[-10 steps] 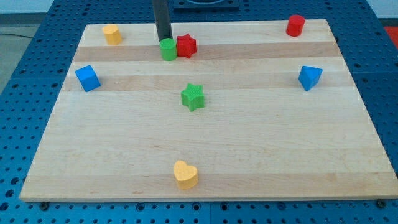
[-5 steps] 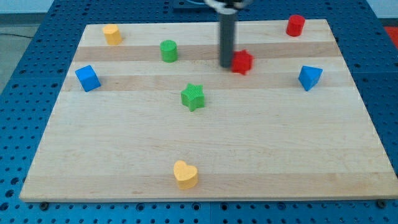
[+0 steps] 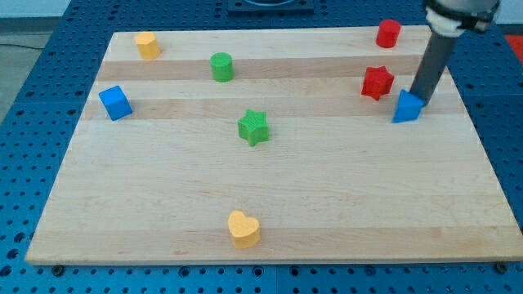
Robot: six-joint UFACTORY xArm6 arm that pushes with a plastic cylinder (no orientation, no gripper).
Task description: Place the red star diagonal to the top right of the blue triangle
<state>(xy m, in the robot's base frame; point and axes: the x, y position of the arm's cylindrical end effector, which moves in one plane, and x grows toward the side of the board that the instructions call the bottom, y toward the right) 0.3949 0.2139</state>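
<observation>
- no jaws, just rod; my tip [image 3: 422,100] touching blue triangle [image 3: 406,107] at its upper right
- red star [image 3: 377,82] just upper-left of triangle, apart
- rod's mount cut off by frame; tip end partly hidden behind triangle

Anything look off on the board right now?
Yes: the red star sits up-left of the blue triangle, not up-right as wanted. My tip is right against the triangle's upper right, away from the star. Nothing looks tipped or damaged.
</observation>
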